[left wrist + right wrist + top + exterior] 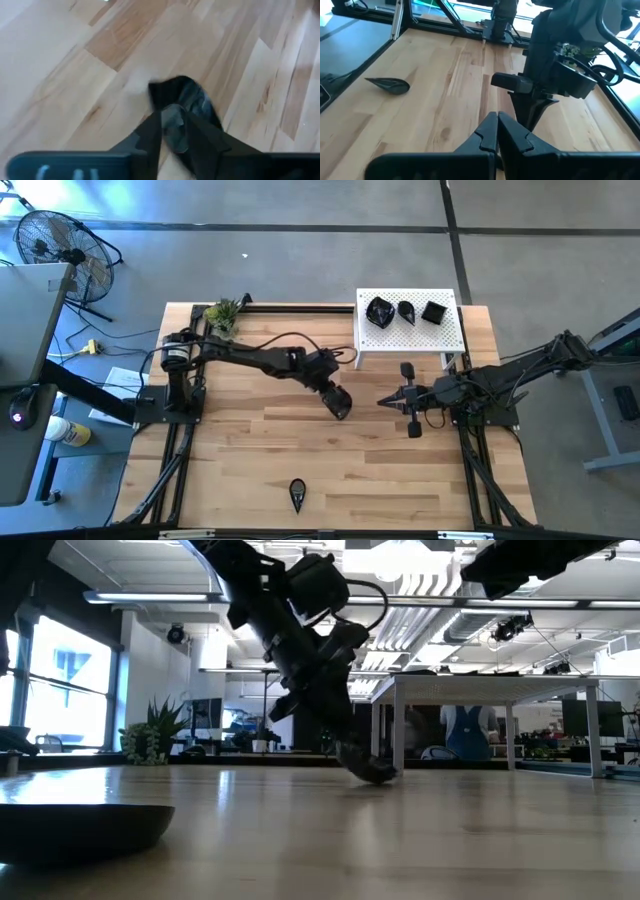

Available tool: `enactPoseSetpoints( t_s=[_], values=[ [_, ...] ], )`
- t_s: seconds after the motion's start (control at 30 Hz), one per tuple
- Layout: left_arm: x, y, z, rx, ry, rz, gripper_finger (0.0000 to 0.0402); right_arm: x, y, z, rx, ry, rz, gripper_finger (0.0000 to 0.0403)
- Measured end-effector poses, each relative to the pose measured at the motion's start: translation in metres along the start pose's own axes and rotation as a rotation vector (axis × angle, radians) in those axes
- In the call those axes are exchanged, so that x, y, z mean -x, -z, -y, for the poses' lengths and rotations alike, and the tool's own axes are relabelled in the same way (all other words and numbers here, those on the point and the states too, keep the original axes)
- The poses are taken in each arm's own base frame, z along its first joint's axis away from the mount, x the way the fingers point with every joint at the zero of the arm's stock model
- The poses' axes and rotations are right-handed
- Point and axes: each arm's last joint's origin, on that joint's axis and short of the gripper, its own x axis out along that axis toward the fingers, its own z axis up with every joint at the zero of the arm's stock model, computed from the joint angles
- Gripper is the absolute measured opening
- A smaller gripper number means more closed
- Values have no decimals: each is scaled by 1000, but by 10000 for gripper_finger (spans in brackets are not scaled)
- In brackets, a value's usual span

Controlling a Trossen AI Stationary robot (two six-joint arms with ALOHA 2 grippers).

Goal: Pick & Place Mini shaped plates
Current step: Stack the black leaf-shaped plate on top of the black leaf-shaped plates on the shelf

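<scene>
Left gripper (342, 408) low at mid-table, tilted down onto a black plate (182, 107). In the left wrist view the jaws straddle the plate's rim with only a narrow gap; whether they still pinch it or have just let go, cannot tell. In the low view the plate (368, 770) sits at or just above the table (260, 470).

Right gripper (392, 399) waits just right of the left one, jaws fully closed, holding nothing.

Other plates: three on the white platform (450, 335) at the far right — a wavy one (379, 312), a teardrop (406, 310), a square (434, 312). One more teardrop (297, 495) lies alone near the front edge of the table, well apart from both arms. Plant (224, 313) at far left corner, out of the way.

Risks from here, as judgement:
- Glossy rim, thin pinch: plate could slip or flip if the jaws part while it is tilted.
- If the jaws lift off before fully clear, a finger may drag the plate sideways.
- The two grippers are near each other; a careless retreat could clip the right one.
</scene>
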Motion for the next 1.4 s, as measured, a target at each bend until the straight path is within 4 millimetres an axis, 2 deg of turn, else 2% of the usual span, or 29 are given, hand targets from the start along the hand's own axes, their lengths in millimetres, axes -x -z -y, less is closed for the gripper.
enactPoseSetpoints(
  t_s=[0.1,0.2,0.3,0.4,0.5,0.67,0.87,0.97,1.1,1.2,1.3,1.4],
  values=[
    [1,-2,1,-58,8,1,111,0,0,0,-20,0,0,0],
    [1,-2,1,-142,3,4,119,0,0,0,-27,0,1,0],
    [13,-3,2,-248,-40,8,97,0,0,0,-39,4,0,0],
    [30,-8,6,-317,-41,79,49,0,0,2,-82,57,0,0],
    [36,7,-1,-341,-4,95,8,-2,1,2,-97,73,-5,1],
    [48,39,-20,-356,59,231,13,-12,3,1,-98,76,-60,1],
    [63,73,-43,-329,108,455,4,-43,-6,4,-103,95,-215,7],
    [71,83,-51,-299,89,559,5,-61,-3,8,-229,142,-346,31],
    [76,87,-56,-276,42,673,5,-82,4,15,-589,267,-432,75],
    [78,87,-57,-289,15,715,5,-97,17,15,-839,363,-458,98],
    [80,85,-55,-308,9,744,5,-110,34,10,-961,451,-452,107],
    [78,86,-57,-327,-15,721,5,-123,50,6,-1001,535,-462,105]
  ],
)
